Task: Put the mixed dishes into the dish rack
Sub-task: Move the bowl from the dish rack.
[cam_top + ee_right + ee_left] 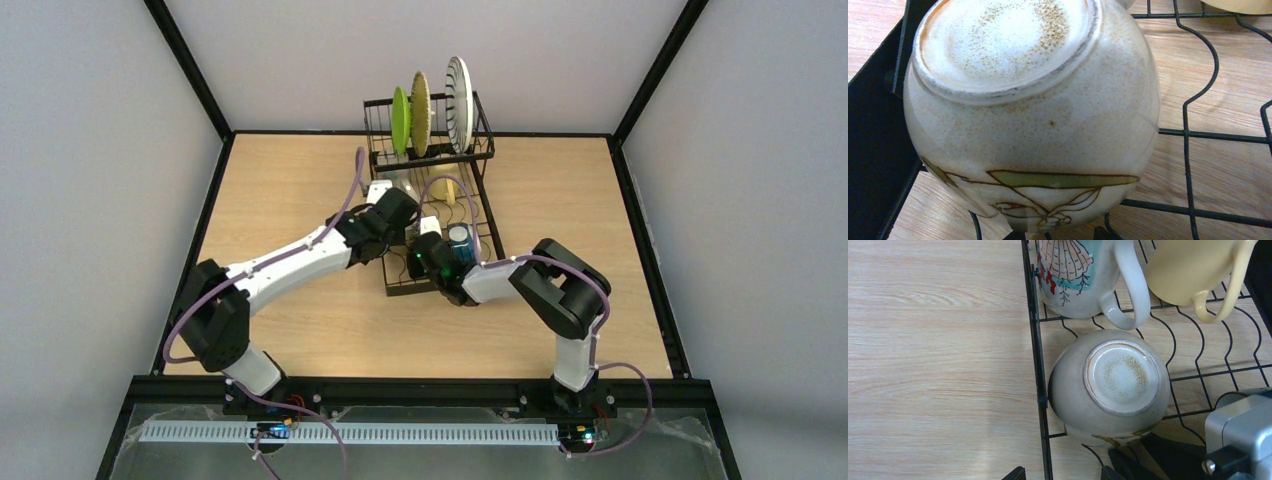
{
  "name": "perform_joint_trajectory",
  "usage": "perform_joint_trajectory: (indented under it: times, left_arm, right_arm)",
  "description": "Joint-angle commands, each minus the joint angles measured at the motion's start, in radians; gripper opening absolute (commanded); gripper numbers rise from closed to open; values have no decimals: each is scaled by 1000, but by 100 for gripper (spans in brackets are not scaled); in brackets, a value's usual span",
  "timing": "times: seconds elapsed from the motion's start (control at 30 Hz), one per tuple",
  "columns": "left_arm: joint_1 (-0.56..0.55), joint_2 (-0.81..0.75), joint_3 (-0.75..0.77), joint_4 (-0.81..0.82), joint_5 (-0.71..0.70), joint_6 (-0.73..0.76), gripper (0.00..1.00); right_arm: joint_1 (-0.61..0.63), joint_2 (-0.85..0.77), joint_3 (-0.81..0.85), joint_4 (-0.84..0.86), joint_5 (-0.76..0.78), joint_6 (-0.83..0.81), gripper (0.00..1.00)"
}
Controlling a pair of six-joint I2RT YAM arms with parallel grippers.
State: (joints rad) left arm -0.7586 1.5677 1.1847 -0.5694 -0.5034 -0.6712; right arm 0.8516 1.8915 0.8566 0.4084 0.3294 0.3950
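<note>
Sitting upside down in the dish rack's [1033, 340] flat lower tray, just beside its left rim wire: round speckled stoneware bowl [1108, 385], glossy, foot ring up, green leaf motif near lip. Shell-print mug [1073, 285] & pale yellow mug [1183, 270] sit just beyond. Left claw [1060, 473] spread, short of bowl. Right claw [1058, 234] spread too, tips by bowl's lip. Woodgrain bench [938, 340] runs wide left of rim.

plates [420, 112] 3 | mugs [1188, 270] 2 | bowls [1110, 385] 2 | wire dish rack [1034, 340] 1 | robot arms [290, 265] 2
</note>
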Motion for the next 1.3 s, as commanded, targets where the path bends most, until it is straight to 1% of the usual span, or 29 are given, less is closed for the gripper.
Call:
perform_joint_trajectory:
  times: [0.0, 0.43, 0.67, 1.03, 1.27]
  left_arm:
    - [4, 50, 50, 40, -35, 15, 85]
    - [4, 195, 113, 78, -105, -11, 86]
    - [5, 222, 124, 76, -139, -21, 86]
    - [12, 224, 128, 64, -141, -41, 86]
    - [17, 209, 143, 21, -148, -89, 87]
  right_arm:
    - [-2, 35, -30, 92, 73, -28, 78]
    - [-2, 83, -90, 304, 133, -114, 78]
    - [-2, 96, -106, 380, 150, -145, 78]
    - [-2, 98, -93, 416, 158, -181, 78]
    - [-1, 42, -98, 366, 153, -188, 78]
